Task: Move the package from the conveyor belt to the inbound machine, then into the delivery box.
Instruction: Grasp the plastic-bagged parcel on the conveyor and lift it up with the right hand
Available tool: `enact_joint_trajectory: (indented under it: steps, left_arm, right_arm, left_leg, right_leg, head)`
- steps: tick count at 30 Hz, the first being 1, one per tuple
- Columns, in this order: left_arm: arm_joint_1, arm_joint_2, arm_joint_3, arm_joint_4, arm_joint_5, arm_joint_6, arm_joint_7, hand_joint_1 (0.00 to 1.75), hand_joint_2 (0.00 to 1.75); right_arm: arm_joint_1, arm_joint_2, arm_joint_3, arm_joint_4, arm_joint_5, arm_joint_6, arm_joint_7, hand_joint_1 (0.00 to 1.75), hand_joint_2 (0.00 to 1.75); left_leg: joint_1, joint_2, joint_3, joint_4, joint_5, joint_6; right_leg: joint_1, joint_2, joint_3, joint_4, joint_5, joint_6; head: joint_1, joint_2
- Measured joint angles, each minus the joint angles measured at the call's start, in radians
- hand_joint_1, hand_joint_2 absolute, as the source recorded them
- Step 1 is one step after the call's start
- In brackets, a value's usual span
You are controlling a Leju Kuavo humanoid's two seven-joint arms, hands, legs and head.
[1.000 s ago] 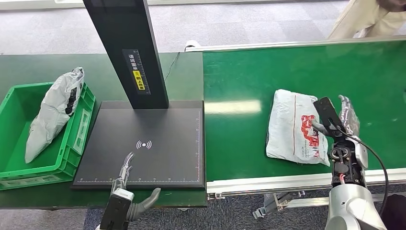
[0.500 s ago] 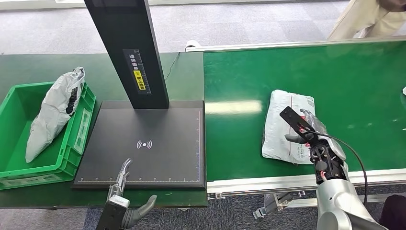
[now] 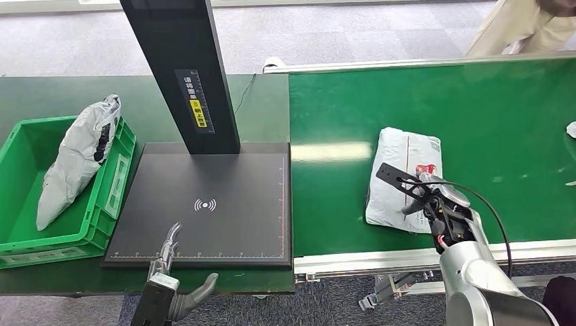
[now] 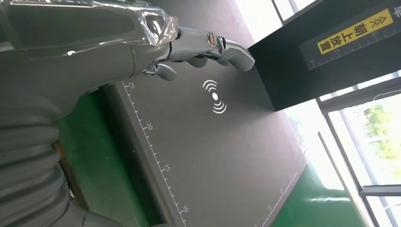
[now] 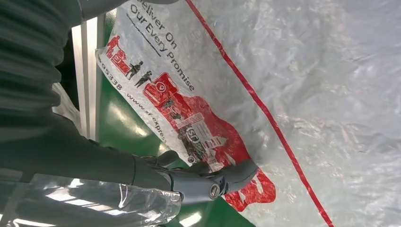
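A white plastic package [image 3: 402,170] with red print lies flat on the green conveyor belt [image 3: 475,102]. My right hand [image 3: 435,198] hangs over the package's near right part. In the right wrist view its fingertips [image 5: 236,172] touch the red print on the package [image 5: 307,94], with nothing gripped. My left hand [image 3: 170,261] is held with fingers straight and apart over the front edge of the inbound machine's black plate [image 3: 224,183], holding nothing. The green delivery box [image 3: 109,204] stands at the far left.
A grey bagged parcel [image 3: 75,159] leans inside the green box. The machine's black column [image 3: 180,68] rises behind the plate. A person [image 3: 516,27] stands beyond the belt at the back right. Another white item [image 3: 572,129] shows at the belt's right edge.
The package has drifted left along the belt. My right hand has swung left and down from beside the package onto it. My left hand has dropped back slightly.
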State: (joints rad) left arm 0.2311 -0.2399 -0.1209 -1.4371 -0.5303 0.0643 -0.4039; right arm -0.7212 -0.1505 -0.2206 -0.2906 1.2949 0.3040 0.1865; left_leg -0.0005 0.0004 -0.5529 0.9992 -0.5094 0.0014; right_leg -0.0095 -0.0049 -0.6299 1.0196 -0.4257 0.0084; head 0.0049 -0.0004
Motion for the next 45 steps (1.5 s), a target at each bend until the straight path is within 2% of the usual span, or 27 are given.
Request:
enact_joint_trajectory:
  steps: [14,15,18,19,26,33,37,41,45]
  left_arm:
    - [-0.027,-0.001,-0.021,0.01,0.011,0.007,0.021,0.0,1.75]
    - [-0.028,-0.001,-0.021,0.01,0.011,0.006,0.021,0.0,1.75]
    - [-0.029,-0.001,-0.021,0.011,0.011,0.005,0.022,0.0,1.75]
    - [-0.03,-0.001,-0.021,0.012,0.012,0.005,0.022,0.0,1.75]
    - [-0.038,-0.001,-0.021,0.023,0.016,-0.002,0.022,0.0,1.75]
    - [-0.034,0.002,-0.021,0.032,0.029,0.001,0.009,0.0,1.75]
    - [-0.025,0.004,-0.021,0.034,0.031,0.011,-0.008,0.0,1.75]
    - [-0.016,0.004,-0.019,0.034,0.034,0.026,-0.033,0.0,1.75]
    - [-0.009,-0.001,-0.016,0.031,0.044,0.045,-0.055,0.0,1.75]
  right_arm:
    - [0.054,0.013,0.043,0.018,0.061,0.008,0.017,0.01,1.75]
    - [0.06,0.016,0.047,0.019,0.067,0.009,0.015,0.12,1.75]
    - [0.077,0.026,0.062,0.019,0.085,0.012,-0.007,1.42,1.75]
    - [0.082,0.029,0.068,0.02,0.09,0.013,-0.019,1.75,1.75]
    - [0.101,0.042,0.103,0.019,0.104,-0.009,-0.116,1.75,1.75]
    - [0.106,0.056,0.118,0.013,0.038,-0.152,-0.25,1.75,1.75]
    - [0.098,0.069,0.108,-0.008,-0.076,-0.316,-0.36,1.75,1.75]
    - [0.079,0.089,0.056,-0.053,-0.246,-0.488,-0.519,1.75,1.75]
    - [0.094,0.117,-0.016,-0.145,-0.487,-0.565,-0.706,1.75,1.75]
  left_leg:
    - [0.0,0.0,0.0,0.0,0.0,0.0]
    - [0.0,0.0,0.0,0.0,0.0,0.0]
    - [0.0,0.0,0.0,0.0,0.0,0.0]
    - [0.0,0.0,0.0,0.0,0.0,0.0]
    - [0.0,0.001,0.005,0.0,-0.001,0.0]
    - [0.0,0.001,0.005,0.0,-0.001,0.0]
    - [0.0,0.001,0.003,0.0,0.0,0.0]
    - [0.0,0.0,0.001,0.0,0.0,0.0]
    - [0.0,0.0,0.0,0.0,0.0,0.0]
  right_leg:
    - [0.0,0.0,0.0,0.0,0.0,0.0]
    - [0.0,0.0,0.0,0.0,0.0,0.0]
    - [0.0,0.0,0.0,0.0,0.0,0.0]
    - [0.0,0.0,0.0,0.0,0.0,0.0]
    - [0.0,0.001,0.005,0.0,0.0,0.0]
    - [0.0,0.002,0.005,0.0,0.0,0.0]
    - [0.0,0.001,0.003,0.0,0.0,0.0]
    - [0.0,0.0,0.001,0.0,0.0,0.0]
    - [0.0,0.0,0.0,0.0,0.0,0.0]
  head:
    - [0.0,0.0]
    - [0.0,0.0]
    - [0.0,0.0]
    - [0.0,0.0]
    - [0.0,0.0]
    - [0.0,0.0]
    - [0.0,0.0]
    - [0.0,0.0]
    - [0.0,0.0]
